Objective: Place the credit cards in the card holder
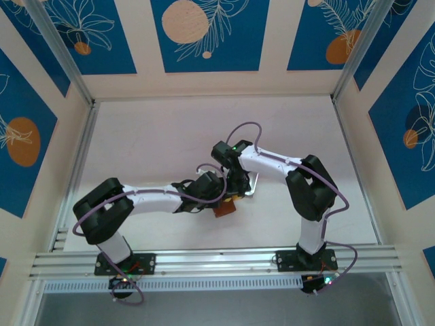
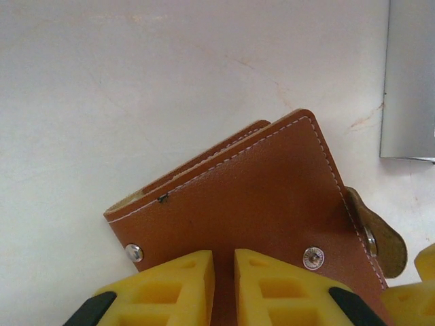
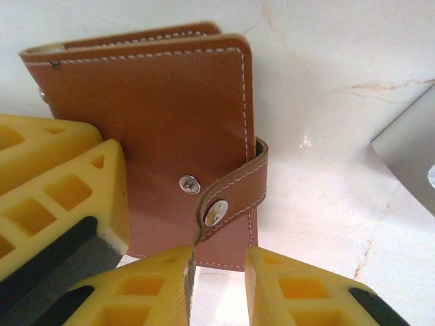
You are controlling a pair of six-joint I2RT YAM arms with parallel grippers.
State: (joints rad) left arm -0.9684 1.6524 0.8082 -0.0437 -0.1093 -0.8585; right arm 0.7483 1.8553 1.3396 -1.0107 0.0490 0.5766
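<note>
- A white, faintly veined table [image 1: 156, 136] sat inside blue-and-cream patterned walls, and both arms had met over its middle.
- Right gripper [image 3: 219, 255]: its jaws were narrow, with a slim gap, bare table showing through and nothing between them. The tips were right at the strap [image 3: 234, 187].
- Left gripper [image 2: 224, 259]: just a slit between the fingers, with the tips at the leather's near edge. Pinning or pinching, I couldn't tell.
- The card holder [image 2: 258, 197] lay flat and folded between the two grippers. Its strap was loose, the strap's button [image 3: 216, 212] off the stud.
- A silvery-grey piece [image 2: 408, 81] lay near it, apart from the leather.
- My call on handling: this was light, soft stitched leather that would flex and skate on that smooth top. Best to pin the back down and pinch the strap or the cover's free edge to fold it open.
</note>
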